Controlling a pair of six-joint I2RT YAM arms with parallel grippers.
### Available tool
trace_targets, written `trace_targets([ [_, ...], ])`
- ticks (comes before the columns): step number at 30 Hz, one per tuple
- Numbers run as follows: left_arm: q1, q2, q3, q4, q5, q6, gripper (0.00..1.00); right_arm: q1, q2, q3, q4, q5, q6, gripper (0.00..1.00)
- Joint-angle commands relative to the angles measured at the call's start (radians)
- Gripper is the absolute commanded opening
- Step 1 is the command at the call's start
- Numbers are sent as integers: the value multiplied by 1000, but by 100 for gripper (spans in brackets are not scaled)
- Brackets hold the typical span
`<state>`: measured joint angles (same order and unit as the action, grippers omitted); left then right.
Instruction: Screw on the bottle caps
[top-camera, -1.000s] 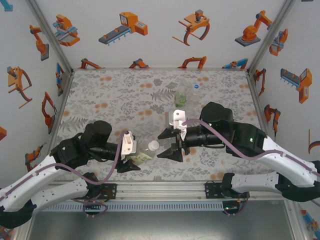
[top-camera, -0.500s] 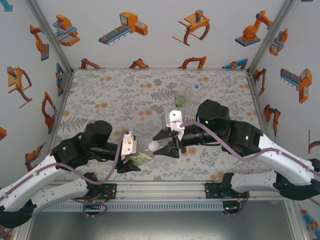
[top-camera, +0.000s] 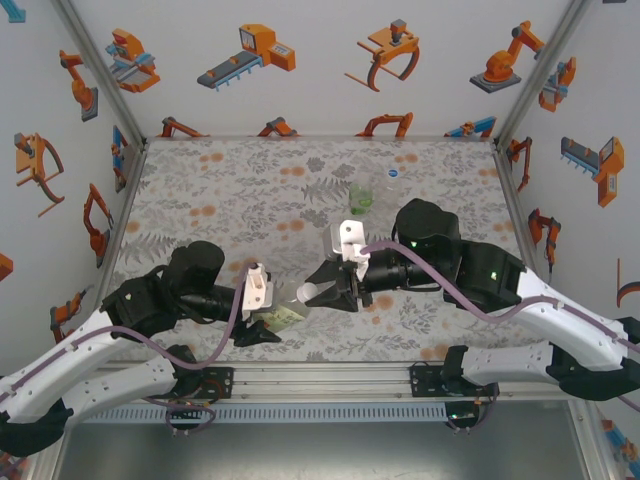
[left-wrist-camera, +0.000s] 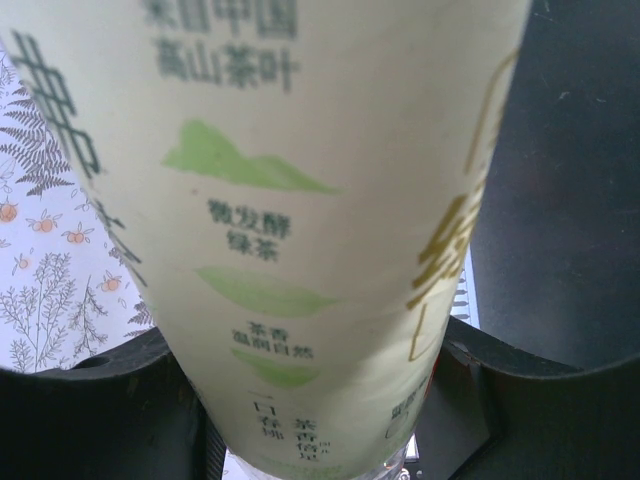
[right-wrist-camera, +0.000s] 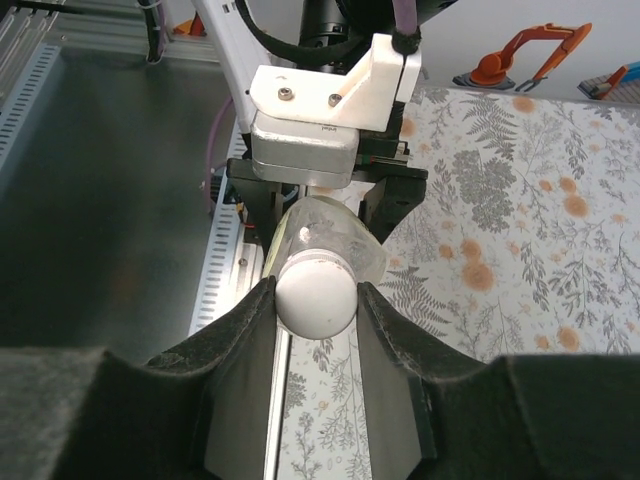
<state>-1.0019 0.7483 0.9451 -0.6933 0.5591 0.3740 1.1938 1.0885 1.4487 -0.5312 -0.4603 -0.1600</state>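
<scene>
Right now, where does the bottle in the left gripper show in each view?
Top external: the bottle lies tilted near the front edge, between the left gripper and the right gripper.
Left wrist: its labelled body runs up the middle.
Right wrist: its neck sits at centre, with the cap pinched just below.
Shared landmark: the floral table.

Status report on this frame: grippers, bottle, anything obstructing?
Left gripper shut on yellowish bottle. Right gripper shut on white cap at its neck. Green bottle and colourless bottle far back, not obstructing.
</scene>
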Motion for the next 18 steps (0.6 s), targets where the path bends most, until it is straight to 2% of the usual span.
trace_targets([
  [1, -6, -3, 16, -9, 16, 13, 0, 1, 4, -4, 66, -15, 34, 32],
  [5, -6, -7, 15, -9, 11, 14, 0, 1, -7, -28, 82, 7, 76, 20],
  [8, -6, -7, 17, -11, 7, 13, 0, 0, -23, -69, 130, 68, 169, 0],
  [12, -5, -9, 11, -9, -1, 11, 0, 19, -44, -130, 189, 194, 340, 0],
  [18, -5, -5, 14, -6, -12, 9, 0, 132, -20, -132, 168, 445, 493, 0],
])
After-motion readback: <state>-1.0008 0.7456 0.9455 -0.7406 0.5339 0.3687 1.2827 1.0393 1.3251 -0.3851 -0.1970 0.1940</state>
